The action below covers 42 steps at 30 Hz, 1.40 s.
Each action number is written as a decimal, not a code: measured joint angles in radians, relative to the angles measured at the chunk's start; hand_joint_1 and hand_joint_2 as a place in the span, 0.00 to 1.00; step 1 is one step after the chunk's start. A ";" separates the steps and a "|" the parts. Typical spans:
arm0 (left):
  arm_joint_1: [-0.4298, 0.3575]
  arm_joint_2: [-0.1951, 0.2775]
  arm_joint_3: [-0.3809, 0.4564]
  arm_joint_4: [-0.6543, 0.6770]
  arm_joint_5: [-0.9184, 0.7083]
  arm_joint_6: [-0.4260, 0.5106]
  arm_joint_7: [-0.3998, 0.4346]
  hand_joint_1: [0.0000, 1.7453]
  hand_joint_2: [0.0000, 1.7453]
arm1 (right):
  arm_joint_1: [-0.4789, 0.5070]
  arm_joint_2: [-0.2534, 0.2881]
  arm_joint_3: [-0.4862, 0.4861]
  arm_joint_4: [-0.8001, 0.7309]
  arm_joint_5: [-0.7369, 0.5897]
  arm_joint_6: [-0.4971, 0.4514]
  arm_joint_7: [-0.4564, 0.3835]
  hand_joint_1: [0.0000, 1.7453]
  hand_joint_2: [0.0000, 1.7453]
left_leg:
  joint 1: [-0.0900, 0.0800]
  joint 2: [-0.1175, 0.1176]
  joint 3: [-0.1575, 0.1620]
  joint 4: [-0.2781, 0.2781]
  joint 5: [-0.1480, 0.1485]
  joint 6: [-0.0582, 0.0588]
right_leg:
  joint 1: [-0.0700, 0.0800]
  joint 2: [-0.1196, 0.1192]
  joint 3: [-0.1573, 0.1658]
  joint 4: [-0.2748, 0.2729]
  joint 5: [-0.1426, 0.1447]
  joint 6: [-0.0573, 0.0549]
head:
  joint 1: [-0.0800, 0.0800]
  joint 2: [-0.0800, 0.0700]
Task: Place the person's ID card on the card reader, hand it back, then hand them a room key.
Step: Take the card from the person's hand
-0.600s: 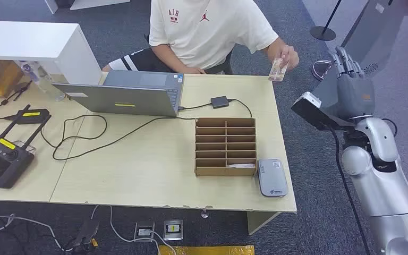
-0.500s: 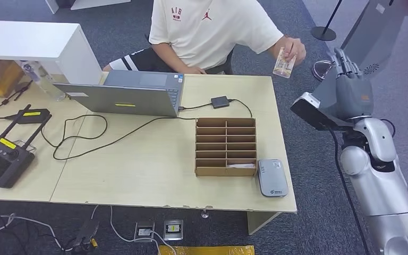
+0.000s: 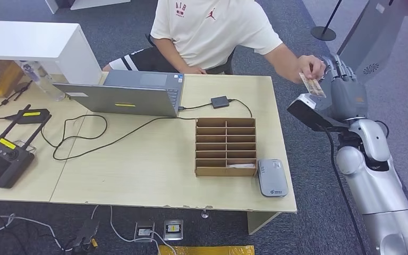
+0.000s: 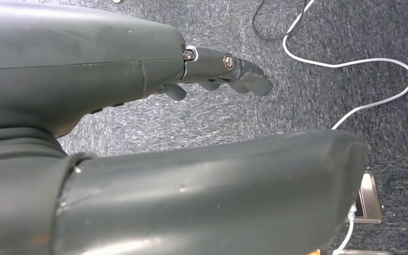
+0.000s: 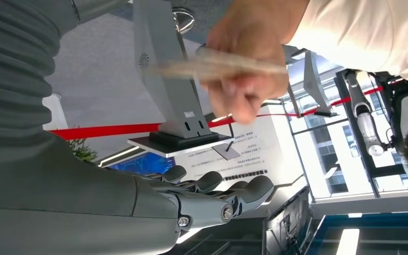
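A person in a white shirt sits behind the table and holds out the ID card point(image 3: 312, 85) in one hand point(image 3: 312, 66). The card is just in front of my right hand point(image 3: 345, 87), which is raised off the table's right side, fingers up and apart, holding nothing. In the right wrist view the card point(image 5: 218, 66) is pinched in the person's fingers, with a gap between it and my fingers point(image 5: 218, 194). The grey card reader point(image 3: 272, 177) lies at the table's front right corner. My left hand point(image 4: 111, 69) hangs over the carpet, empty, its fingers apart from the thumb.
A cardboard slot tray point(image 3: 226, 146) stands beside the reader, with a white card point(image 3: 241, 166) in its front right slot. A laptop point(image 3: 122, 95), cables and a black remote controller point(image 3: 0, 159) lie to the left. A grey kiosk point(image 3: 374, 37) stands behind my right hand.
The person's hand has carried the ID card to the right, from over the table's back corner to just in front of my right hand. My right hand has shifted slightly.
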 joint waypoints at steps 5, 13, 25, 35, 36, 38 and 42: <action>0.000 0.001 0.000 0.000 0.000 -0.002 -0.002 0.00 0.00 | -0.006 0.001 0.003 0.017 0.000 -0.006 -0.001 0.00 1.00 | 0.000 0.000 0.000 0.000 0.000 0.000 | 0.000 0.000 0.000 0.000 0.000 0.000 | 0.000 0.000; 0.002 0.001 0.000 0.000 -0.002 -0.003 -0.006 0.00 0.00 | -0.020 0.008 0.004 0.042 -0.005 -0.009 -0.005 0.39 1.00 | 0.000 0.000 0.000 0.000 0.000 0.000 | 0.000 0.000 0.000 0.000 0.000 0.000 | 0.000 0.000; 0.004 0.001 0.000 0.000 -0.009 -0.006 -0.010 0.00 0.00 | -0.035 0.020 0.005 0.071 -0.041 0.017 -0.001 1.00 1.00 | 0.000 0.000 0.000 0.000 0.000 0.000 | 0.000 0.000 0.000 0.000 0.000 0.000 | 0.000 0.000; 0.005 0.001 0.000 -0.001 -0.013 -0.007 -0.013 0.00 0.00 | -0.042 0.023 0.005 0.076 -0.052 0.024 0.003 1.00 1.00 | 0.000 0.000 0.000 0.000 0.000 0.000 | 0.000 0.000 0.000 0.000 0.000 0.000 | 0.000 0.000; 0.005 0.001 0.000 -0.001 -0.013 -0.007 -0.013 0.00 0.00 | -0.042 0.023 0.005 0.076 -0.052 0.024 0.003 1.00 1.00 | 0.000 0.000 0.000 0.000 0.000 0.000 | 0.000 0.000 0.000 0.000 0.000 0.000 | 0.000 0.000; 0.005 0.001 0.000 -0.001 -0.013 -0.007 -0.013 0.00 0.00 | -0.042 0.023 0.005 0.076 -0.052 0.024 0.003 1.00 1.00 | 0.000 0.000 0.000 0.000 0.000 0.000 | 0.000 0.000 0.000 0.000 0.000 0.000 | 0.000 0.000; 0.006 0.001 0.000 -0.004 -0.015 -0.007 -0.014 0.00 0.00 | -0.043 0.023 0.007 0.076 -0.053 0.024 0.006 1.00 1.00 | 0.000 0.000 0.000 0.000 0.000 0.000 | 0.000 0.000 0.000 0.000 0.000 0.000 | 0.000 0.000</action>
